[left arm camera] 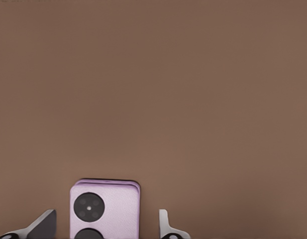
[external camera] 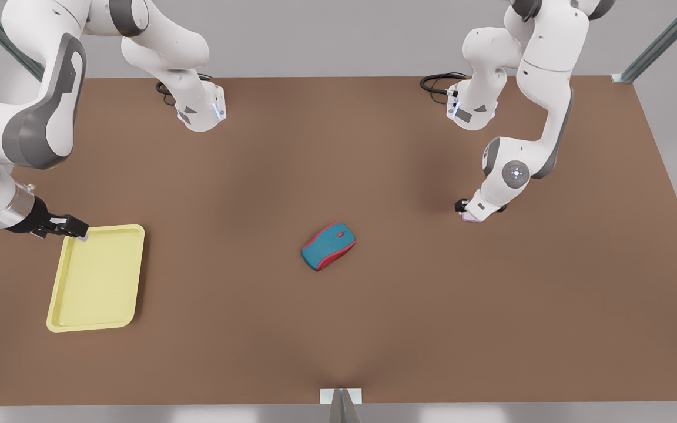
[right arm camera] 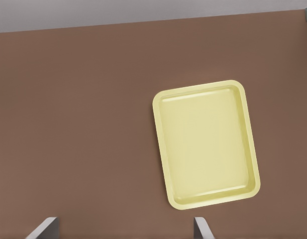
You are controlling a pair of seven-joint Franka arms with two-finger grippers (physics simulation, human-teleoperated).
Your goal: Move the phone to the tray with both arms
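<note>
We see the pale pink phone (left arm camera: 105, 209) with two black lenses lying flat between our left gripper's (left arm camera: 107, 226) spread fingers, at the front view's right. Our right gripper (external camera: 68, 226), fingers apart and empty, hangs by the yellow tray (external camera: 62, 294) at the front view's left.

Brown tabletop (external camera: 338, 329) under even light, grey wall (external camera: 327, 35) behind.

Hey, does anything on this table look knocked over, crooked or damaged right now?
Nothing stands out. The phone lies flat on the table between the left tool's open fingers. The tray sits flat and empty, with the right tool open above its far corner. The mouse rests upright mid-table.
</note>
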